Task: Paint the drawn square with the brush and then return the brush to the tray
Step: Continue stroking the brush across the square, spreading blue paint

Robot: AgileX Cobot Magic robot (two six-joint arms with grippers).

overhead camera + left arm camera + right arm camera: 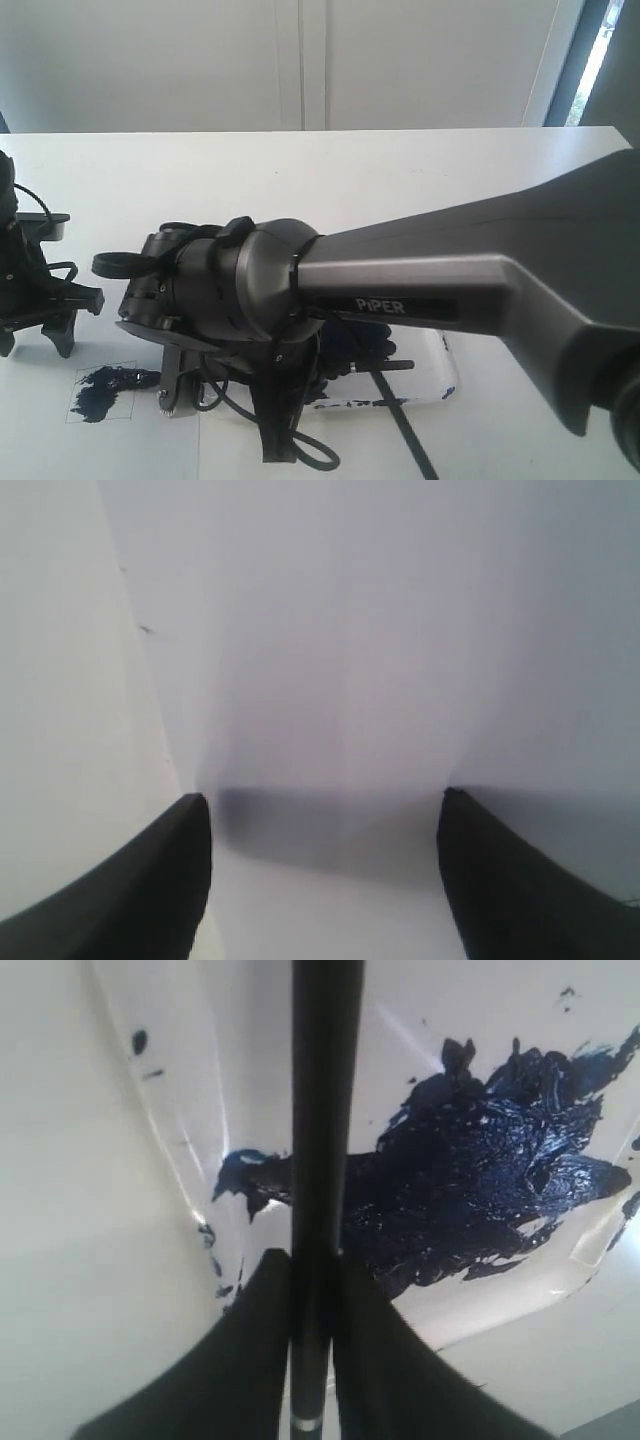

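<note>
Over the tray (pixel 250 1060), the right gripper (pixel 312 1260) is clamped on the brush (pixel 325 1110). The shaft runs straight out between the two fingers (pixel 250 1360) and crosses the dark paint blotch (pixel 480 1180) that lies just under it. The square (pixel 103 391), mostly covered with dark paint, lies well apart on the paper (pixel 60 440), near the left gripper (pixel 325 805), whose jaws stand apart and hold nothing. In my judgement the right arm still has to paint the rest of the square before it returns the brush to the tray directly below.

Glossy smooth tray (pixel 250 1080) carries wet-shiny paint blotch (pixel 480 1160); brush (pixel 325 1110) looks matt.
</note>
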